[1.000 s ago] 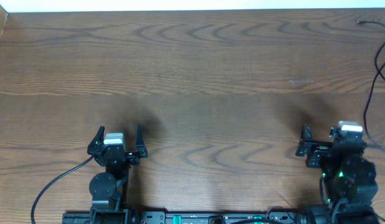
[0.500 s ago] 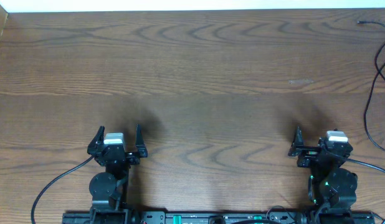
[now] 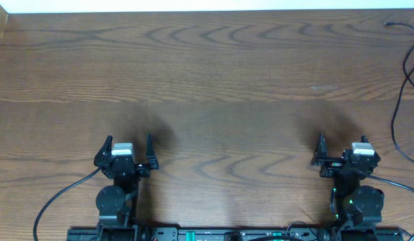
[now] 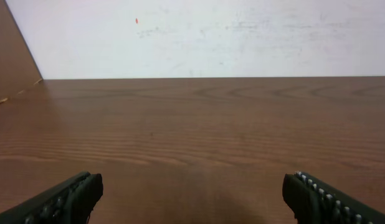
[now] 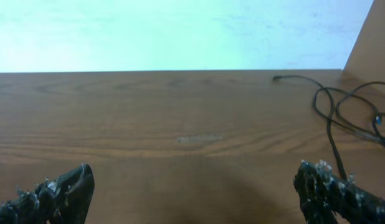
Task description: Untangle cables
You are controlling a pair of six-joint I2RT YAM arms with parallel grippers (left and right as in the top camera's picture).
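Jaws on both arms are standing wide apart and gripping nothing, with the left gripper (image 3: 128,142) and right gripper (image 3: 342,146) hovering low near the table's (image 3: 214,80) front edge. Black cables (image 3: 396,115) are lying loosely looped at the far right edge, well apart from both grippers.

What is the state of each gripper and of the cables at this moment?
left gripper: open, empty, low over the table.
right gripper: open, empty, cables ahead to its right.
cables: black, lying loose near the table's right edge, loops crossing, not held, partly out of frame.
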